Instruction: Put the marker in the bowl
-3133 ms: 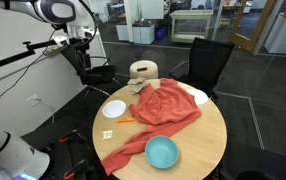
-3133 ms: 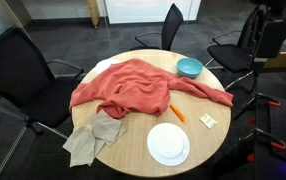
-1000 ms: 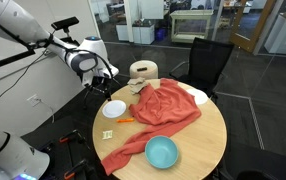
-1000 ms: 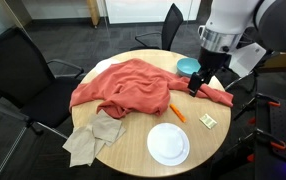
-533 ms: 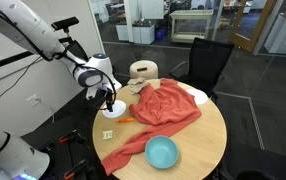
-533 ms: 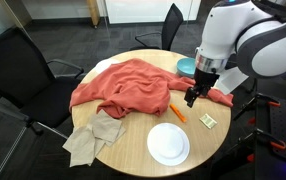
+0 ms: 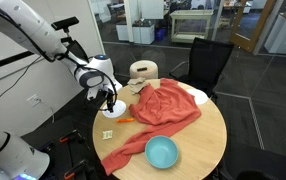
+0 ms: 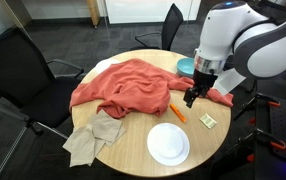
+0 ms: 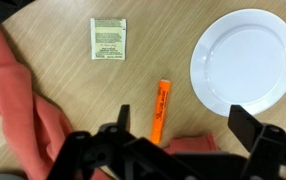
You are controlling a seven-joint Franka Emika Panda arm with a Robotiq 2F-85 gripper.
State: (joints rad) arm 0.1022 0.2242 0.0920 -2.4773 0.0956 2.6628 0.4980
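The orange marker [image 9: 161, 110] lies flat on the round wooden table between the red cloth [image 9: 23, 110] and the white dish [image 9: 245, 60]. It also shows in both exterior views [image 7: 126, 120] [image 8: 177, 111]. My gripper [image 9: 183, 130] is open and empty, hovering well above the table near the marker's end, with the jaws spread wide. It shows in both exterior views [image 7: 109, 103] [image 8: 191, 98]. The teal bowl [image 7: 162, 152] sits empty at the table's edge beyond the cloth; in an exterior view the bowl [image 8: 186, 67] is partly behind my arm.
A small pale square tag [image 9: 108, 38] lies near the marker. The red cloth [image 8: 133, 85] covers much of the table. A beige cloth [image 8: 93, 138] hangs over one edge. A stool [image 7: 143, 70] stands at the back. Black chairs [image 8: 23, 65] ring the table.
My arm has swung in from off the table and come down over the marker. In the last half second it has barely moved. The marker and bowl have not moved.
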